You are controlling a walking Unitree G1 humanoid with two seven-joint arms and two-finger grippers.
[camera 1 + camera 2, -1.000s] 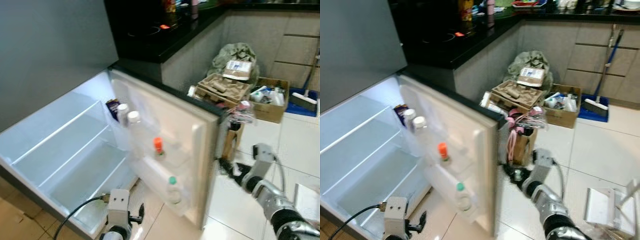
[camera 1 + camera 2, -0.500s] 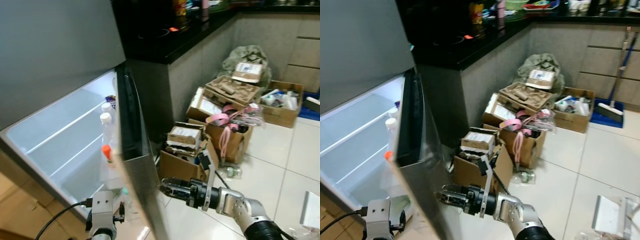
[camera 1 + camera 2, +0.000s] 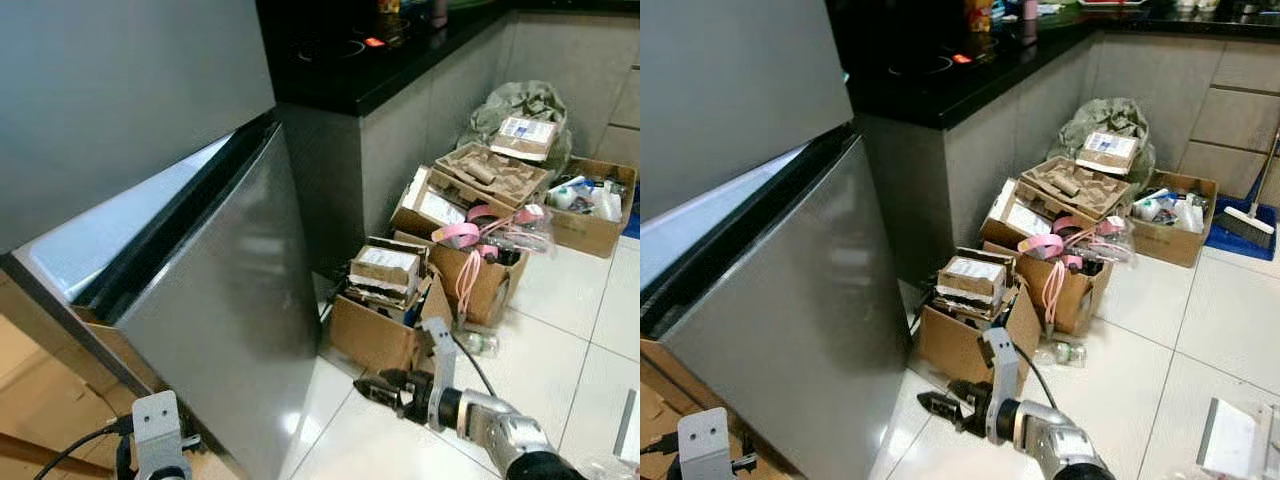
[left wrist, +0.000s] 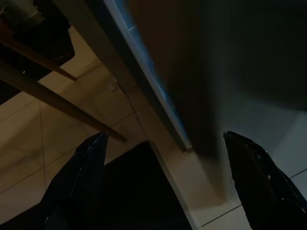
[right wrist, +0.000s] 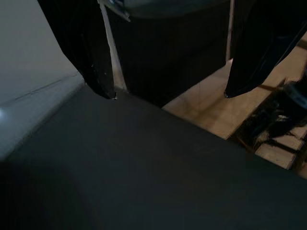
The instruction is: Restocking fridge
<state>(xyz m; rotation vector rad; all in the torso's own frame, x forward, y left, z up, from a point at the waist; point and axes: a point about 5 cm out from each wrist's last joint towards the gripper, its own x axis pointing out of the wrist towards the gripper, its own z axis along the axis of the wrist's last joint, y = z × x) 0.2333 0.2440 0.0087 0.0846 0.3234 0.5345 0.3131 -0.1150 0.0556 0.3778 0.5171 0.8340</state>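
Note:
The fridge door [image 3: 220,300] is a brushed steel panel, swung almost shut. A thin bright strip of the lit interior [image 3: 120,215] still shows along its top edge. My right gripper [image 3: 940,405] is low over the white floor, pointing at the door's lower free corner, close to it. It is open, with nothing between its fingers [image 5: 93,52], and the dark door face lies just ahead of them. My left gripper [image 4: 165,135] is open beside the door's bottom edge, over the floor and holding nothing. The bottles in the door racks are hidden.
Open cardboard boxes [image 3: 385,300] stand on the floor right of the fridge, one with pink straps [image 3: 470,260]. Egg trays [image 3: 480,170], a green bag [image 3: 520,105] and a black counter [image 3: 370,60] lie behind. A plastic bottle [image 3: 478,343] lies on the tiles. A broom [image 3: 1245,215] is far right.
The fridge door has swung from wide open to almost shut. My right gripper followed its outer face to the left and now sits by its lower corner. The camera view also shifted.

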